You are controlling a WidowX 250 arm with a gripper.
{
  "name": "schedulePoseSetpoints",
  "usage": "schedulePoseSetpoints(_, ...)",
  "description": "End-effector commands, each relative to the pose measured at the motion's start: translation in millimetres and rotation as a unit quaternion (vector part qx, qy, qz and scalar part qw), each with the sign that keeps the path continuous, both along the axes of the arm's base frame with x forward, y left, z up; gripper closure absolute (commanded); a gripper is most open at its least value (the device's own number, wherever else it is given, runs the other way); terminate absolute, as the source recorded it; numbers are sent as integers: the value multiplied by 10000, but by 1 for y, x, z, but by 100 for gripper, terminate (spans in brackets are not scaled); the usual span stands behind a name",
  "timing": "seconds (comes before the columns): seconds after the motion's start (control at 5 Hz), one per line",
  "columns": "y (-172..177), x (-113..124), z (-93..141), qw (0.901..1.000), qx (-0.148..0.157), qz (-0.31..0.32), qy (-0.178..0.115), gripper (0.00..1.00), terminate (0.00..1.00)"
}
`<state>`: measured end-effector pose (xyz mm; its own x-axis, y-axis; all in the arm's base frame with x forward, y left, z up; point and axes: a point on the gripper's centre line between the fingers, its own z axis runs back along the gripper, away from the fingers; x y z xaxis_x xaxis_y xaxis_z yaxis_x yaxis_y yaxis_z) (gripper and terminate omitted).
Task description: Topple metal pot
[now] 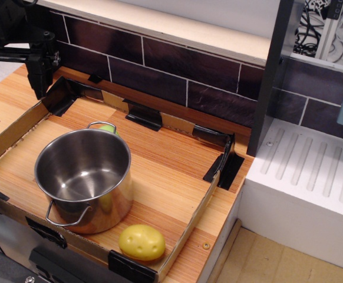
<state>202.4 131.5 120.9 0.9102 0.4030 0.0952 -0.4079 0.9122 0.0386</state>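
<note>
I count one pot [83,177] on the desk [160,171], and it has two wire handles. One yellow potato toy [142,242] lies beside it. A sliver of one green thing [114,129] shows behind the pot's far rim; I cannot tell what it is. One low cardboard wall [9,131] rings the desk, fixed by black corner brackets [221,159], of which I see four, plus one black clip [143,115] on the back edge. I have one tool [15,76], with two fingers.

A dark tiled wall [177,73] with a pale ledge [177,29] runs from 10 to 1 o'clock behind the wooden desk [165,171]. A white ribbed drainboard [313,171] sits at 3 o'clock. Tan floor [271,259] shows at 5 o'clock.
</note>
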Motion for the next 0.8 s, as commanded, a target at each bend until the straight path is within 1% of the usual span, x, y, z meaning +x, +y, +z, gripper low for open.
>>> schedulePoseSetpoints(0.0,-15,-16,-10,9993,104,-201,309,0,0)
schedulePoseSetpoints(0.2,-24,-20,-29,9986,82,-302,435,0,0)
schedulePoseSetpoints(0.4,-33,-20,-40,9981,57,-412,447,0,0)
schedulePoseSetpoints(0.6,-39,-19,-46,9975,189,-592,328,0,0)
